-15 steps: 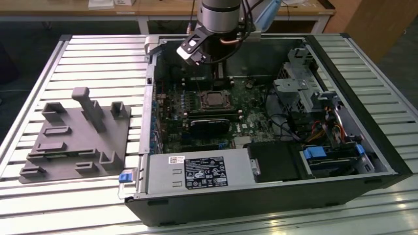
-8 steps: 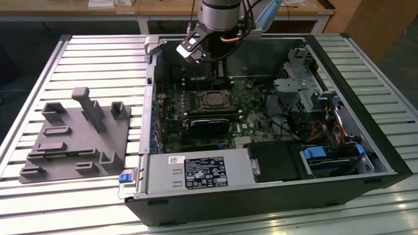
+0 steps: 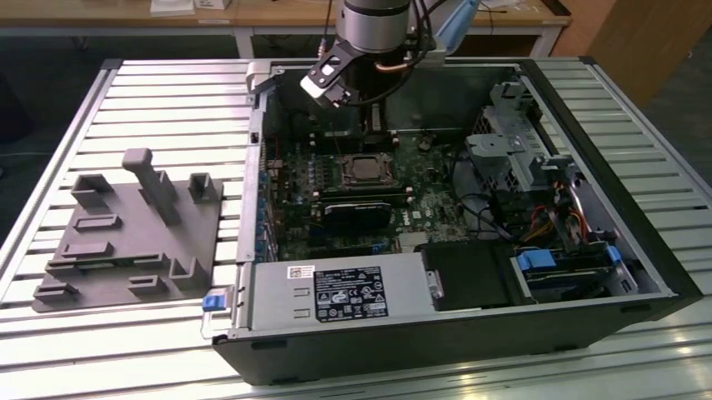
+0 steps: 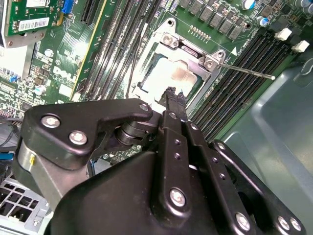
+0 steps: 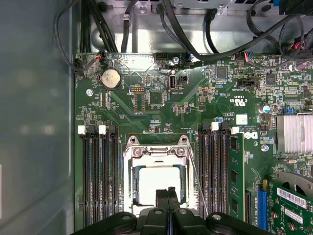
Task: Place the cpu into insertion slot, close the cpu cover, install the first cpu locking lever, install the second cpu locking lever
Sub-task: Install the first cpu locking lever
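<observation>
Exterior view: high, off the arm, angled down into the open computer case (image 3: 333, 354). Both wrist views: close above the motherboard (image 5: 161, 98) (image 4: 117, 34), sharing the socket (image 5: 129, 169) (image 4: 146, 66).

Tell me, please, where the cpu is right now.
In the first wrist view, the cpu sits in the insertion slot under the cpu cover, between the two banks of memory slots.

Counts: one computer case (image 3: 445, 342), one motherboard (image 5: 146, 103), one cpu (image 5: 159, 183) under one cpu cover (image 5: 156, 152), one gripper (image 5: 168, 192). Memory slots (image 5: 98, 181): two banks, one either side of the cpu (slots per bank too tight to count). One locking lever (image 4: 247, 71) clear in the second wrist view. One coin cell (image 5: 110, 78), one finned heatsink (image 5: 295, 133), one power supply (image 3: 333, 296), one grey fixture plate (image 3: 122, 242).
</observation>
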Motion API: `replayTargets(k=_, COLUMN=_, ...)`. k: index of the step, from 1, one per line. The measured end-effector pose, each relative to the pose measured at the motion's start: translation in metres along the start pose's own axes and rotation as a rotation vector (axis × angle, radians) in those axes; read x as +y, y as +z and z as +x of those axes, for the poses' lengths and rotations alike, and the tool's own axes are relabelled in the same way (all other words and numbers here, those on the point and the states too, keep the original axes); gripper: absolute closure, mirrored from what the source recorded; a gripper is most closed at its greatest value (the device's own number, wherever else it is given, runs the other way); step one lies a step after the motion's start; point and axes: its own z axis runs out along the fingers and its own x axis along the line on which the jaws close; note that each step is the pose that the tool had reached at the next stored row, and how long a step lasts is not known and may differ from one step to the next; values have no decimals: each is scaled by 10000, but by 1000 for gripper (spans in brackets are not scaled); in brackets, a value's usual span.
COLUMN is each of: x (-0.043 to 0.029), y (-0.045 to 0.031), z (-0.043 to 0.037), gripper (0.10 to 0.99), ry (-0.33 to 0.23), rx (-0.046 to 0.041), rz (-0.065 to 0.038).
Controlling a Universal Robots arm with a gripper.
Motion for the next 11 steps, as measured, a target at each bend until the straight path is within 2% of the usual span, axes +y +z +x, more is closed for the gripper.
replayTargets(k=4, x=-3, y=0, z=0, gripper=980, ry=-160, rx=6, rz=-8)
replayTargets(k=11, x=-3, y=5, z=0, gripper=980, ry=-1365, rx=48, rz=-61)
